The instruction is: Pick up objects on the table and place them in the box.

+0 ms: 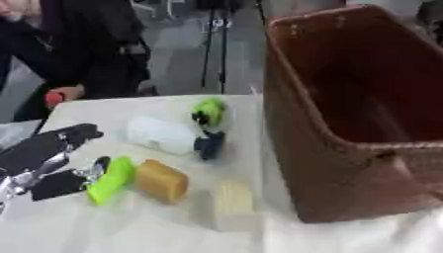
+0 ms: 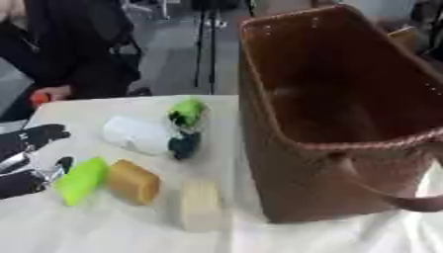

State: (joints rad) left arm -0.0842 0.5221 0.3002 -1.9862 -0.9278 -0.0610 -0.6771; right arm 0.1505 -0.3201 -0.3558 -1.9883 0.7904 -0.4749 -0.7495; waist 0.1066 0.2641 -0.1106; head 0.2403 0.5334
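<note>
L hand [image 1: 48,163] comes in from the left edge, over the bench [image 1: 130,227]. Black w/ silver parts. Its fingers reach toward the bright green block [image 1: 110,180] and one dark fingertip is right by the block's left side, not pinching it, but can't tell whether it touches; blurred there. The other fingers are stretched out in the air above the bench, farther from the block. R hand doesn't show in either view.

Taking the green block as landmark: it lies tilted on the bench, long axis slanting. Just beside it, on the basket side, an orange-tan cylinder [image 1: 162,181] lies on its side, touching or nearly touching the block. Past that, closer to the basket and a bit nearer the camera, a pale cream block [image 1: 234,205] lies flat. Beyond the green block, farther up the bench, a white cylinder [image 1: 160,134] lies on its side w/ a dark blue piece [image 1: 208,145] at its end. Behind that sits a green-and-black object [image 1: 208,112]; can't make out what.

Brown woven basket [image 1: 303,148] stands well apart from the green block, at the bench's right side, upright, w/ a handle [image 2: 407,200] hanging at its near wall. Nothing seen inside.
</note>
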